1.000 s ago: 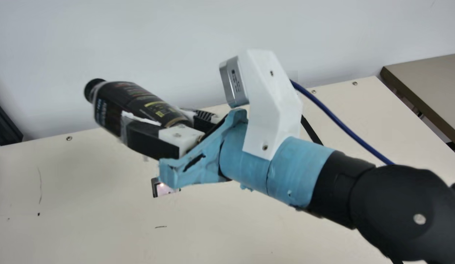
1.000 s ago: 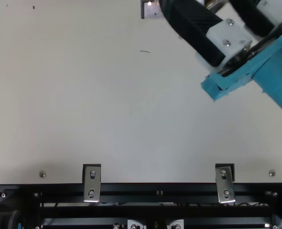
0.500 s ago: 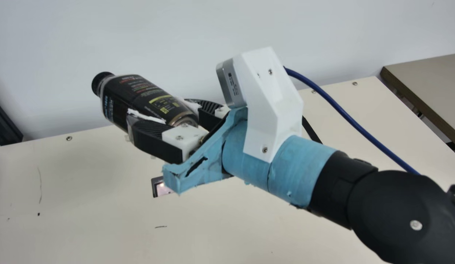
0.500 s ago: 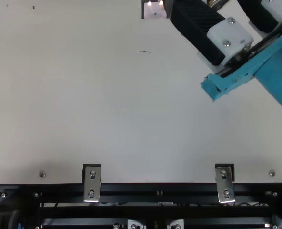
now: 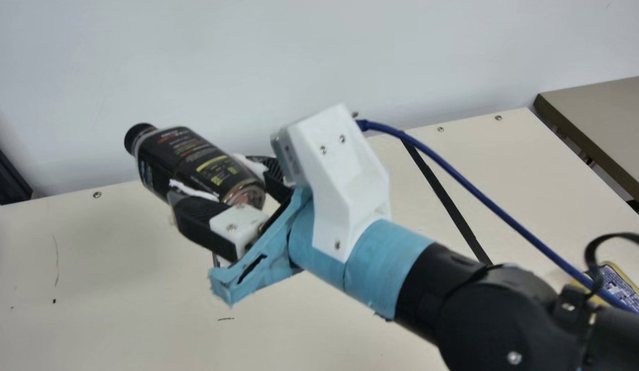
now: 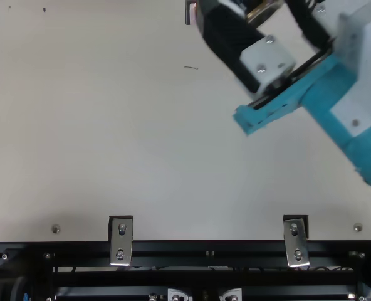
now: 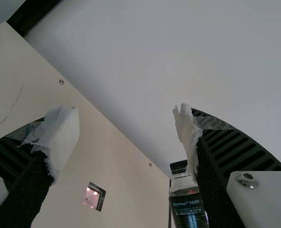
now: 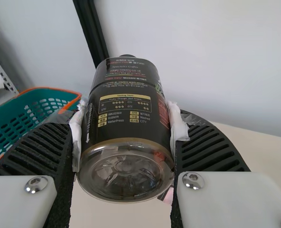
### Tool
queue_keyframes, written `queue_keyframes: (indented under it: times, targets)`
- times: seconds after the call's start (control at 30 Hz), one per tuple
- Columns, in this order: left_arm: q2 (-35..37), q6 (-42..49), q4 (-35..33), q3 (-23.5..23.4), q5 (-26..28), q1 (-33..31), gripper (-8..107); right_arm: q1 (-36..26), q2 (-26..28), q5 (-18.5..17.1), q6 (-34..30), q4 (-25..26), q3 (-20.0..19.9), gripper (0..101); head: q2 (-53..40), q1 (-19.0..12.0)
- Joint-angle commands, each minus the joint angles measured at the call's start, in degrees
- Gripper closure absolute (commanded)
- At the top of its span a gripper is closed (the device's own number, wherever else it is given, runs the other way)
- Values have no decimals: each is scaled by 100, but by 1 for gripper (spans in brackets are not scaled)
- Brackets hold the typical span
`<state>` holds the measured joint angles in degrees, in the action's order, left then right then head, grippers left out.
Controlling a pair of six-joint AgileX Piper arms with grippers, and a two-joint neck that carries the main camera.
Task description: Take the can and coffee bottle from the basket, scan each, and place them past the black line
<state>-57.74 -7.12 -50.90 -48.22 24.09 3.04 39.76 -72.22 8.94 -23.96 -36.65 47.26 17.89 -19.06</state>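
In the main view my right gripper (image 5: pixel 215 174) is shut on the dark coffee bottle (image 5: pixel 188 159), held tilted above the table with its black cap toward the upper left. The right wrist view has the bottle (image 8: pixel 126 114) base-first between the padded tips of my right gripper (image 8: pixel 127 126). My left gripper (image 7: pixel 126 121) stands open with nothing between its fingers; the bottle (image 7: pixel 188 206) appears farther off, partly behind one finger. The scanner window (image 7: pixel 94 196) lies in the table. A black line (image 5: pixel 446 198) crosses the table, partly behind the right arm.
The teal basket (image 8: pixel 31 118) with an orange rim stands beyond one finger in the right wrist view. A blue cable (image 5: pixel 484 201) loops over the right arm. At the right lies a blue-and-yellow patterned item (image 5: pixel 626 291), partly hidden. A wall rises behind the table (image 5: pixel 118 278).
The right arm has shifted left and lower in the main view with the bottle still gripped. It now covers most of the scanner window; more of the black line and the blue-and-yellow item are uncovered.
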Motion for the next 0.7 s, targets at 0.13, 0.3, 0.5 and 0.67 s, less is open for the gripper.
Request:
queue_keyframes:
  times: [0.13, 0.3, 0.5, 0.67]
  targets:
    - [0, 0, 0, 0, 0, 0, 9, 191, -304, 786, 739, 865, -344, 101, 81, -145]
    - [0, 0, 0, 0, 0, 0, 9, 121, -635, 1261, 1433, 1569, -600, 101, 81, -145]
    - [0, 0, 0, 0, 0, 0, 9, -147, -1090, 1806, 2227, 2402, -818, 101, 81, -145]
    - [0, 0, 0, 0, 0, 0, 9, -413, -1492, 2211, 2769, 2988, -894, 101, 81, -145]
